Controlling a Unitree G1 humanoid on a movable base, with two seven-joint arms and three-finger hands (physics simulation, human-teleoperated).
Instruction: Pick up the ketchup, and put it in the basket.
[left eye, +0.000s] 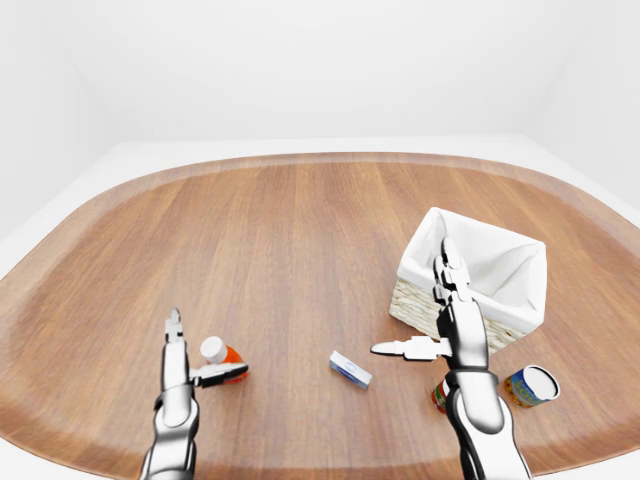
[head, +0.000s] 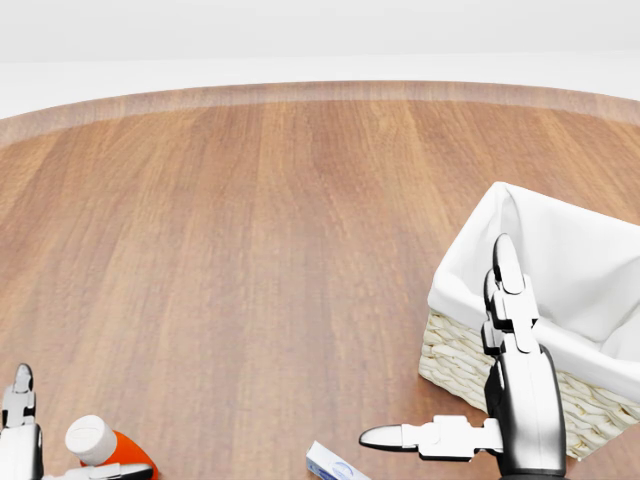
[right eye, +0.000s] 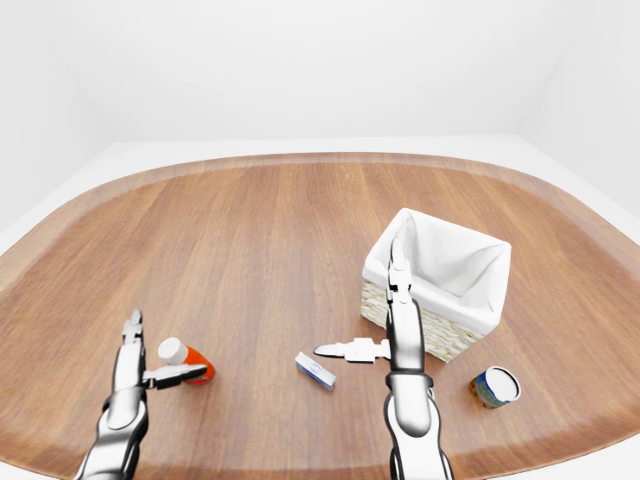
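Observation:
The ketchup (left eye: 226, 354) is a red-orange bottle with a white cap, standing upright on the wooden table (left eye: 280, 240) at the lower left. My left hand (left eye: 204, 346) is open: its thumb reaches across the near side of the bottle and its upright fingers (left eye: 173, 330) stand left of the cap, not closed round it. The wicker basket (right eye: 455, 228) with a white cloth liner stands at the right. My right hand (right eye: 357, 297) hovers open beside the basket's left wall, fingers up and thumb pointing left.
A small blue-and-white box (right eye: 315, 370) lies between my hands. A can (right eye: 494, 387) stands upright below the basket, and a small red-and-green item (left eye: 439, 394) peeks out behind my right forearm. The table's rounded edge runs along the top.

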